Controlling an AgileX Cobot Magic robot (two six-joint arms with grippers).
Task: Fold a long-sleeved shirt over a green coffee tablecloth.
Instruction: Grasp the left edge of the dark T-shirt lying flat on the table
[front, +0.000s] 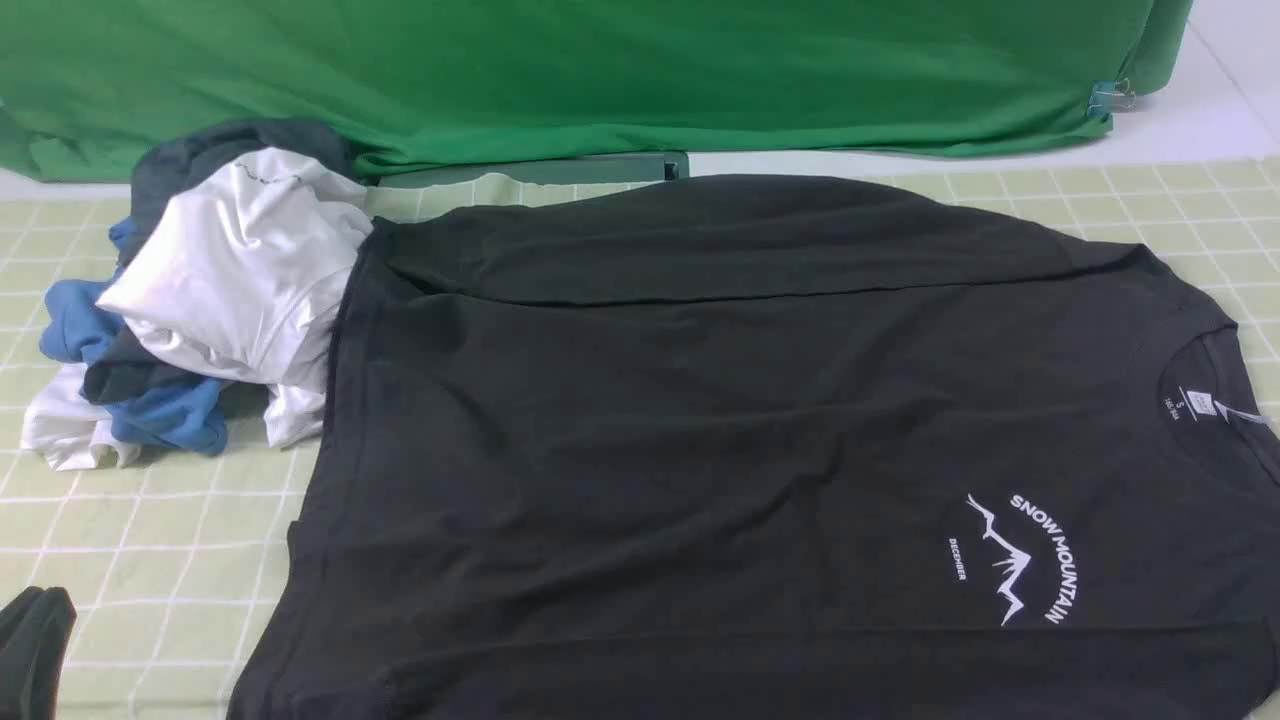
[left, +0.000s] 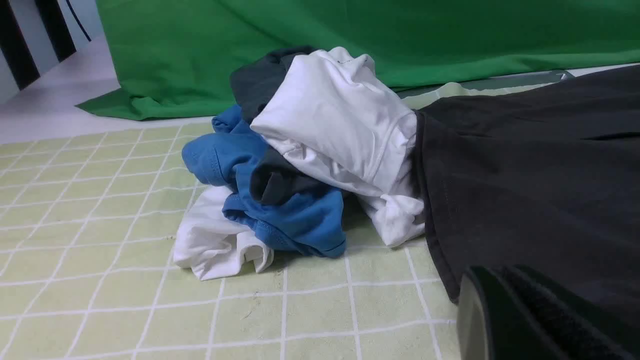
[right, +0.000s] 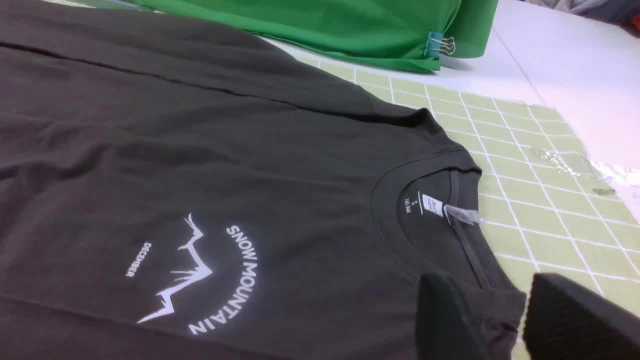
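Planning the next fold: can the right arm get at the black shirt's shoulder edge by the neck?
Likely yes. The right gripper hovers well above that edge of the long-sleeved shirt, jaws apart with nothing between them; nothing lies on it there.

The long-sleeved shirt (front: 700, 450) reads "SNOW MOUNTAIN" — "DECEMBER".

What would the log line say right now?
long-sleeved shirt spread on green coffee tablecloth | left jaws shut, off shirt | right jaws part open, empty, above shirt | clothes heap against hem
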